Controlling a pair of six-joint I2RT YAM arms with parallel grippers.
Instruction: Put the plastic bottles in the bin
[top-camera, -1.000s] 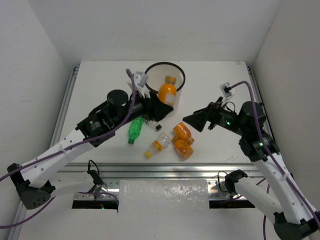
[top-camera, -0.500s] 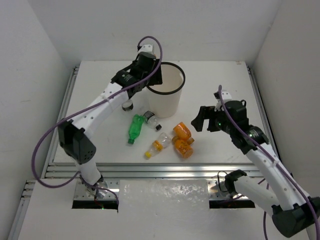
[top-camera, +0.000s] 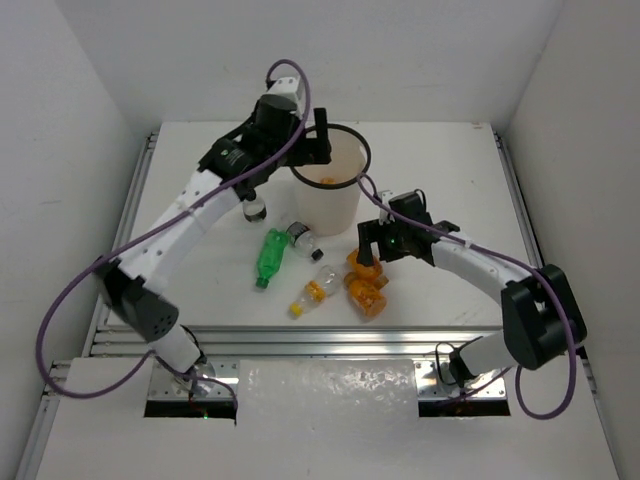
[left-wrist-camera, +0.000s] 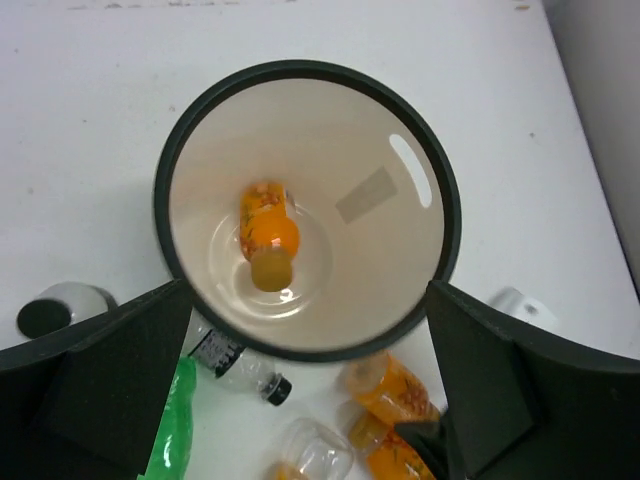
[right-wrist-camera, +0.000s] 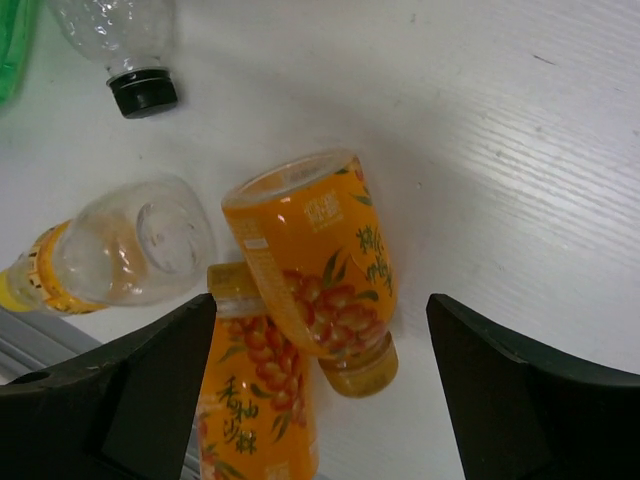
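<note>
Right end effector (right-wrist-camera: 320, 300) hangs low over the tabletop (top-camera: 440, 160) with its jaws apart. They straddle a squat orange bottle (right-wrist-camera: 318, 270) lying on its side, and nothing is gripped yet. A second orange bottle (right-wrist-camera: 255, 395) lies against it on the near side. A clear bottle with a yellow cap (right-wrist-camera: 120, 255) lies just to its left.

Left end effector (left-wrist-camera: 309, 285) is poised above the white bin (top-camera: 328, 208), jaws wide apart and empty. A third orange bottle (left-wrist-camera: 268, 225) lies at the bin's bottom. Left of the group lie a green bottle (top-camera: 270, 256) and a clear black-capped bottle (top-camera: 302, 238). Another black-capped one (top-camera: 254, 208) sits beside the bin.

The orange bottles look full, so they are probably heavier than the clear ones, firm, smooth and apt to roll. Gripping across the labelled middle seems safest. Neighbours crowd the left and near sides, and the tabletop's near edge is close. Open room lies to the right, and the bin's rim stands just far-left.
</note>
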